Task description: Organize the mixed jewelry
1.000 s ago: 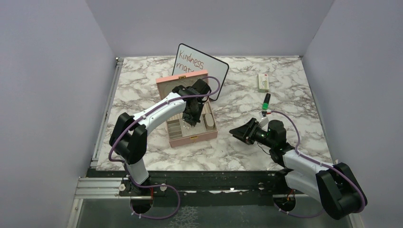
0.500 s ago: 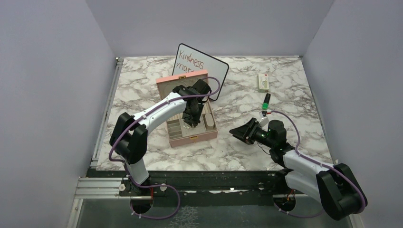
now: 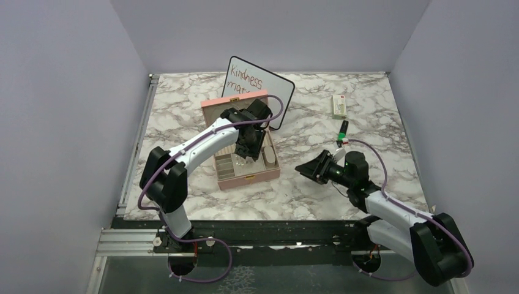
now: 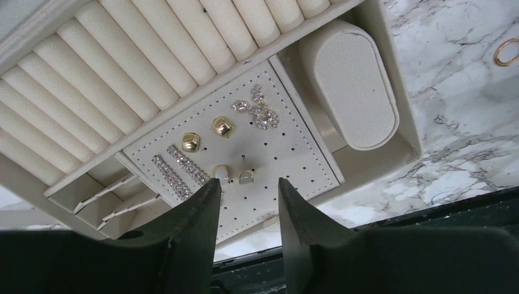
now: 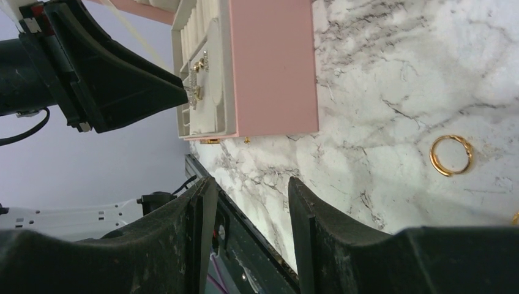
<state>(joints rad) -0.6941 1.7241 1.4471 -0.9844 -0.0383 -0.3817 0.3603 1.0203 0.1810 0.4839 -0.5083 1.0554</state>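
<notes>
The open pink jewelry box (image 3: 248,174) stands mid-table; its cream inside shows in the left wrist view, with ring rolls (image 4: 141,61), an oval cushion (image 4: 352,92) and a perforated earring card (image 4: 245,147). On the card sit gold studs (image 4: 223,127), sparkly bars (image 4: 177,168) and a sparkly cluster (image 4: 260,113). My left gripper (image 3: 246,154), (image 4: 248,190) hovers open and empty just over the card. A gold ring (image 5: 451,155) lies on the marble to the right of the box; it also shows in the left wrist view (image 4: 507,51). My right gripper (image 3: 304,168), (image 5: 251,184) is open and empty, low beside the box.
A whiteboard with handwriting (image 3: 260,86) leans behind the box. A small white-green packet (image 3: 338,106) lies at the back right, a green-capped marker (image 3: 343,130) nearer. The box's pink outer wall (image 5: 272,67) faces my right gripper. Grey walls enclose the marble table (image 3: 183,104).
My left gripper has shifted slightly over the box tray. My right arm has barely moved; nothing was picked up or released.
</notes>
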